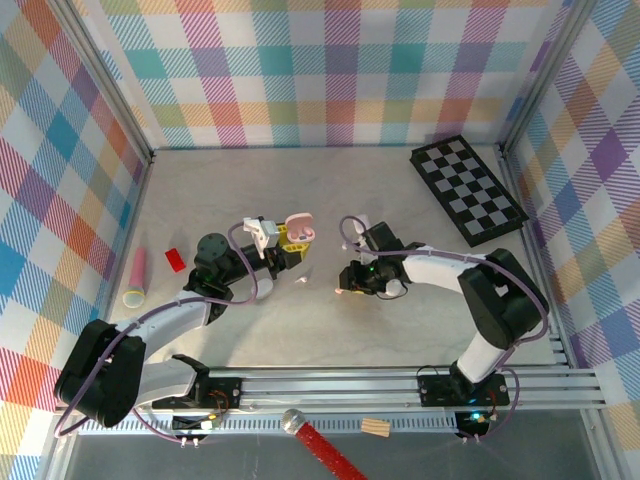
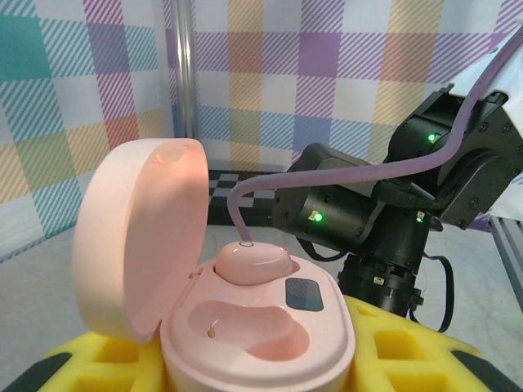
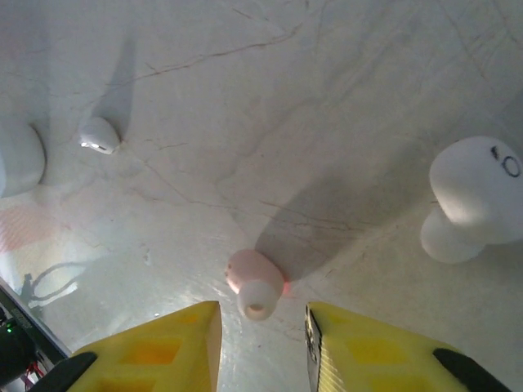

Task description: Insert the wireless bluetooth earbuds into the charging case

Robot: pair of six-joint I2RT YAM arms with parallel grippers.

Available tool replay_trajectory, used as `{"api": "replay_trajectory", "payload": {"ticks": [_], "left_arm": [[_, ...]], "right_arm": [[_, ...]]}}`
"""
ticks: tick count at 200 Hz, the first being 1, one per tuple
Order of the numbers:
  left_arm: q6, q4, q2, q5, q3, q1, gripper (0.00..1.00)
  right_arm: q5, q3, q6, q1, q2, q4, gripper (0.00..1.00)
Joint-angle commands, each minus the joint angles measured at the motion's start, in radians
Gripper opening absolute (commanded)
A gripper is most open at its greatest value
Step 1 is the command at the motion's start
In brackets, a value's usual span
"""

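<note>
Marbled pale tabletop (image 1: 330, 335) lies inside plaid walls. The left end effector (image 1: 287, 238) is clamped on a glossy pink charging case (image 2: 270, 327), lid raised, seated between yellow foam pads (image 2: 392, 343). A seated pink earbud (image 2: 252, 263) fills the far socket and the near socket is bare. The black right arm (image 2: 351, 220) looms beyond. The right end effector (image 3: 261, 314) stands parted, with a loose pink earbud (image 3: 256, 286) just ahead between its tips, untouched. A small white earbud (image 3: 99, 135) lies up-left of it and a rounded white earbud (image 3: 478, 192) to the right.
</note>
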Motion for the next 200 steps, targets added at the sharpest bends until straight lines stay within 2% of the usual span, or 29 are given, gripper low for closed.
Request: {"api": "replay_trajectory", "payload": {"ticks": [1,100,120,157,175,200], "left_arm": [[0.009,0.011,-0.017,0.012,-0.010,0.005,0.37],[0.014,-0.010,-0.022,0.016,-0.008,0.005,0.37],[0.017,-0.013,-0.018,0.019,-0.004,0.005,0.37],[0.015,-0.013,-0.017,-0.014,-0.007,0.008,0.37],[0.022,-0.014,-0.009,-0.054,-0.017,0.021,0.37],[-0.030,0.022,0.001,-0.068,-0.031,0.093,0.37]], "right_arm": [[-0.010,0.019,0.009,0.006,0.028,0.028,0.31],[0.155,0.088,0.002,0.003,0.082,-0.089,0.24],[0.173,0.095,-0.004,0.001,0.077,-0.104,0.30],[0.142,0.106,-0.080,0.009,0.023,-0.104,0.34],[0.188,0.131,-0.146,0.039,-0.005,-0.147,0.37],[0.280,0.162,-0.240,0.084,-0.028,-0.207,0.38]]}}
